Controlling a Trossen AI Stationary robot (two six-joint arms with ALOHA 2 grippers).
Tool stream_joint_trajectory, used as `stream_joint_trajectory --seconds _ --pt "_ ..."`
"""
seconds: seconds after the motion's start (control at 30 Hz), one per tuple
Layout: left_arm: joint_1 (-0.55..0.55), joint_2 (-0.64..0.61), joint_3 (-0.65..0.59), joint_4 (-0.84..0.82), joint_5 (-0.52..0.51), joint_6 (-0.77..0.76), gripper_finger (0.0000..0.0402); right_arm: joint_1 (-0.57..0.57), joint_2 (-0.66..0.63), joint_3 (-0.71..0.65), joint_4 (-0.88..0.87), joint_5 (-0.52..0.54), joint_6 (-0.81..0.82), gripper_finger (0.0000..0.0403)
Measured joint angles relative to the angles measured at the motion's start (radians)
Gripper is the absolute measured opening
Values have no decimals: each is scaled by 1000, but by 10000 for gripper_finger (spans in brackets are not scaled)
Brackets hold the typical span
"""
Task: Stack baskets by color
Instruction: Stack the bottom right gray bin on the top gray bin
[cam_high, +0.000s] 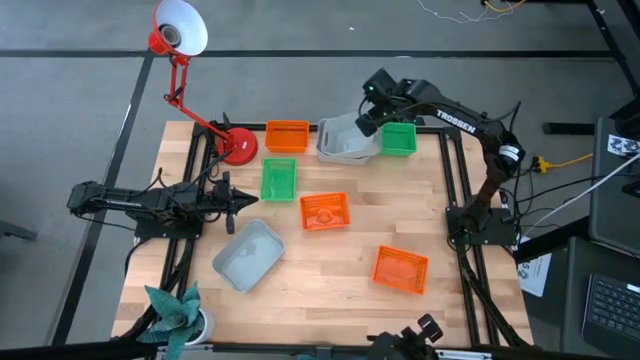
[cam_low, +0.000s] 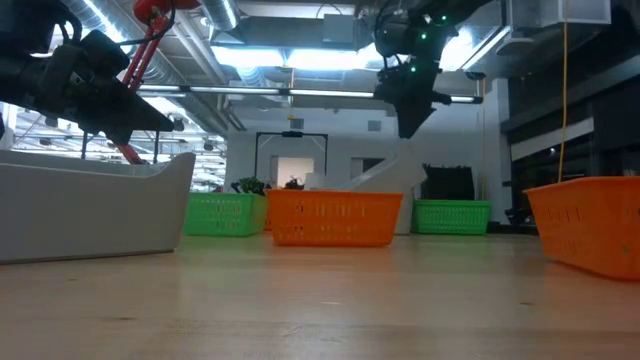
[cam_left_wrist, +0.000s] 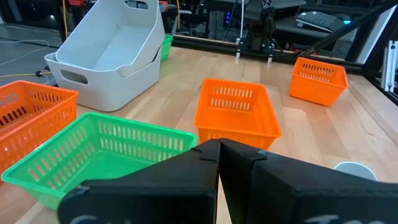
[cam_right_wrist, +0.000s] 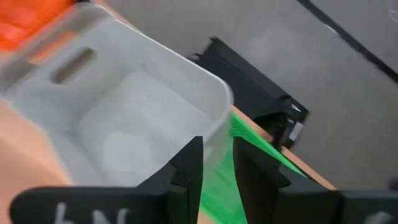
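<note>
Two pale grey baskets are at the table's far edge. The upper one (cam_left_wrist: 118, 31) sits tilted inside the lower one (cam_left_wrist: 102, 84), and my right gripper (cam_right_wrist: 217, 171) is part open at its raised end. A green basket (cam_high: 398, 138) stands just right of them and an orange one (cam_high: 287, 135) just left. A second green basket (cam_high: 278, 178), two more orange ones (cam_high: 324, 211) (cam_high: 400, 269) and a third grey one (cam_high: 248, 254) lie spread over the table. My left gripper (cam_high: 240, 200) is shut and touches nothing, at the table's left. My right gripper is part open by the upper grey basket's end wall, on the side toward the green basket. One finger (cam_right_wrist: 189, 165) is inside the basket and one outside. The fingers slant down from above. That end is raised; the other end rests in the lower grey basket.
A red desk lamp's round base (cam_high: 239, 146) stands at the far left corner, its arm leaning out past the table. A plant-like thing (cam_high: 175, 310) sits at the near left corner. Bare wood shows along the near edge and between the two arms' frames.
</note>
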Motion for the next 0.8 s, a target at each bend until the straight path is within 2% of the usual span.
stream_joint_trajectory --seconds 0.27,0.57,0.8 --pt "0 0 0 0 0 1 0 3 35 0 32 -14 33 88" --pt "0 0 0 0 1 0 0 3 36 -1 -3 -5 166 88" --pt "0 0 0 0 2 0 0 3 36 -53 35 -5 176 88"
